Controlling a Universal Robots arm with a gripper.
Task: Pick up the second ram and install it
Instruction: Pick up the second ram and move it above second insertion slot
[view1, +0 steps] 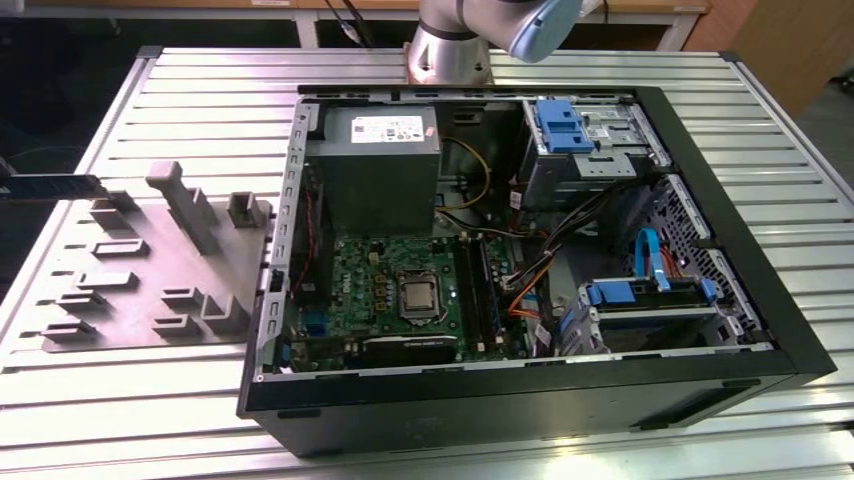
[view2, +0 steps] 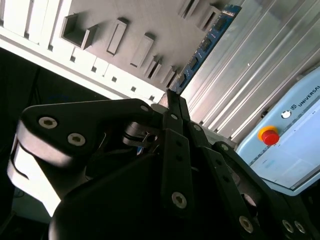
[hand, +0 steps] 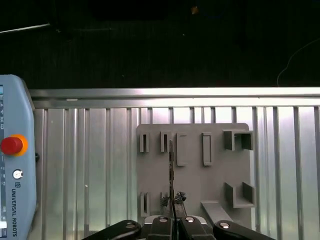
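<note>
The second ram (view1: 56, 186) is a long blue stick held level at the exterior view's far left, over the far corner of the grey fixture plate (view1: 147, 270). In the second wrist view my gripper (view2: 172, 97) is shut on one end of the ram (view2: 207, 42), which juts out past the fingertips. The first wrist view shows the ram (hand: 171, 162) edge-on above the plate (hand: 192, 170), clamped in my gripper (hand: 173, 202). The green motherboard (view1: 400, 295) lies in the open computer case (view1: 534, 400), well to the exterior view's right of the ram.
A grey power supply (view1: 380, 160) and blue drive brackets (view1: 561, 125) sit in the case, with cables across its middle. The arm's base (view1: 454, 50) stands behind the case. A pale pendant with a red button (hand: 12, 145) lies beside the plate. The slatted metal table (view1: 134, 400) ends just past the plate.
</note>
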